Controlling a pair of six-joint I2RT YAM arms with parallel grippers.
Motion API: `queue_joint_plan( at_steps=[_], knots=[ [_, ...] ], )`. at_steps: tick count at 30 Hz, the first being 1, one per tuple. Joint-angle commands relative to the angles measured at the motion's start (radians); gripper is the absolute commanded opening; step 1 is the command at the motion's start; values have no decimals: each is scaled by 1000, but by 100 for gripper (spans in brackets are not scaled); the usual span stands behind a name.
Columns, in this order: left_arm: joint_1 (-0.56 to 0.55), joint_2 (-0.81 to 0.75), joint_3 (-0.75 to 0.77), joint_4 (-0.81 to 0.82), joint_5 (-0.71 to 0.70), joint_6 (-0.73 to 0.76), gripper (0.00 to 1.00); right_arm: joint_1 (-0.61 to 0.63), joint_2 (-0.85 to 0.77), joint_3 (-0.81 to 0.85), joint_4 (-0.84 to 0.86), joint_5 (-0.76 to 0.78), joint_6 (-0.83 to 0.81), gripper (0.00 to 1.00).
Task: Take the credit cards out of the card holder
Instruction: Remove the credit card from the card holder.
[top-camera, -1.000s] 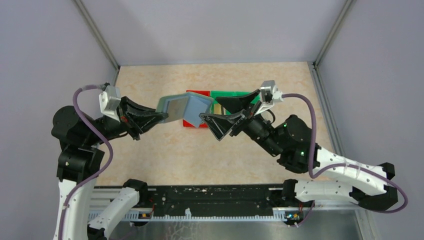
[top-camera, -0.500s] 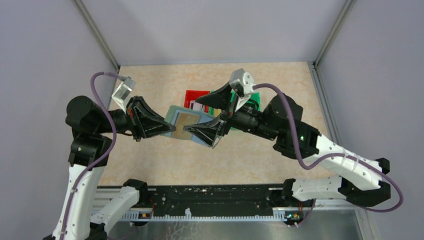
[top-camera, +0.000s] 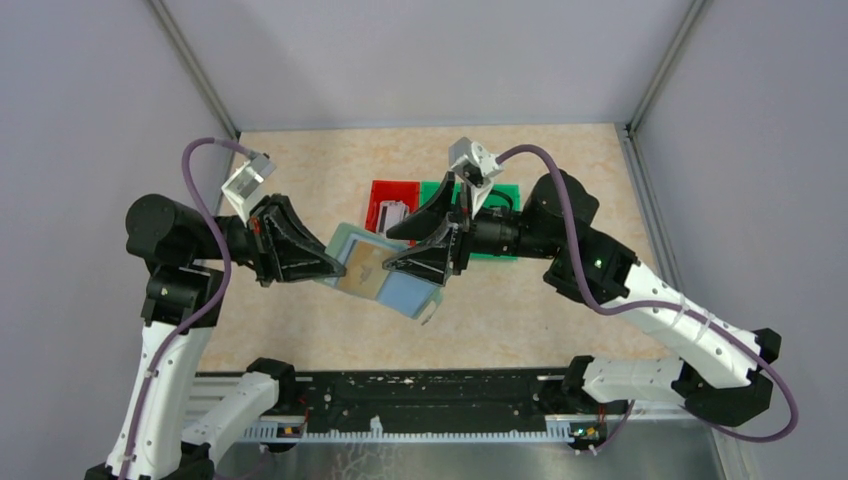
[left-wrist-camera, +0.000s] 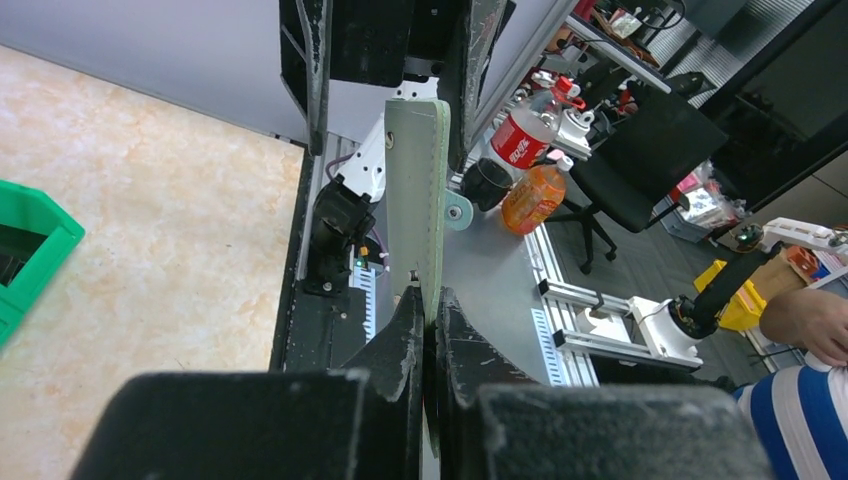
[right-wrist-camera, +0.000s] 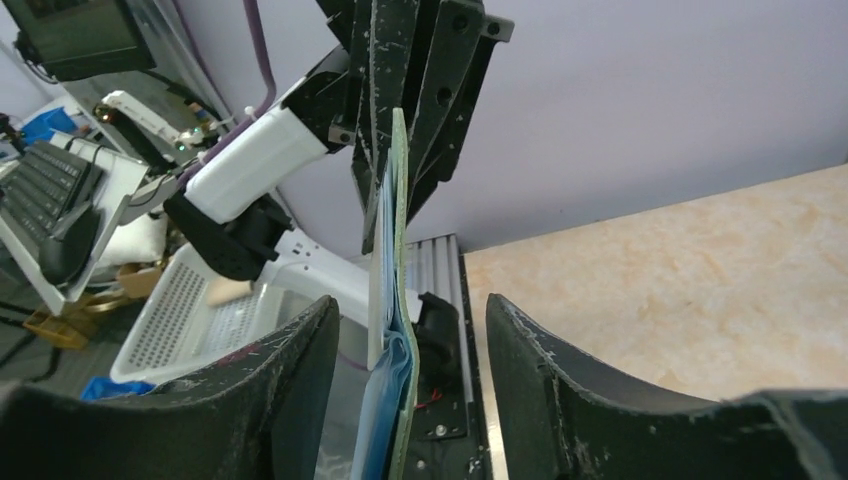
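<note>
Pinched tight on one edge of the card holder (top-camera: 405, 292) with the left gripper (top-camera: 330, 265), to hold it up in the air and steady. Held open and tipped, with the inside turned up toward the top camera, likely so a card can be reached. Hanging over the near half of the table (top-camera: 300, 160), a bit left of the middle, touching no part of it.

Set against the holder from the right side: the right gripper (top-camera: 392, 250). Fingers apart, one on each side of the holder's free edge, gripping nothing in the right wrist view. Looks ready to close on a card and slide it out while the other side stops the holder from going along.

Inside the open holder, a pale tan card (top-camera: 365, 265), tucked in its pocket. Not out yet, this one at least.

All around, plain grey-purple walls (top-camera: 90, 100) on three sides. Below, a pale table with a stone pattern. At the far middle of the table, a red bin (top-camera: 385, 195) and a green bin (top-camera: 505, 195) side by side, probably there to take the cards. Something flat and grey in the red bin, maybe a card; too small to be sure.
</note>
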Motion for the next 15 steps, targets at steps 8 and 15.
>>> queue_joint_plan(
  at_steps=[8, 15],
  knots=[
    [-3, 22, 174, -360, -140, 388, 0, -23, -79, -88, 31, -58, 59, 52],
    [-3, -11, 167, -364, -218, 479, 0, -23, -58, -106, 84, 10, 97, 10]
  ],
)
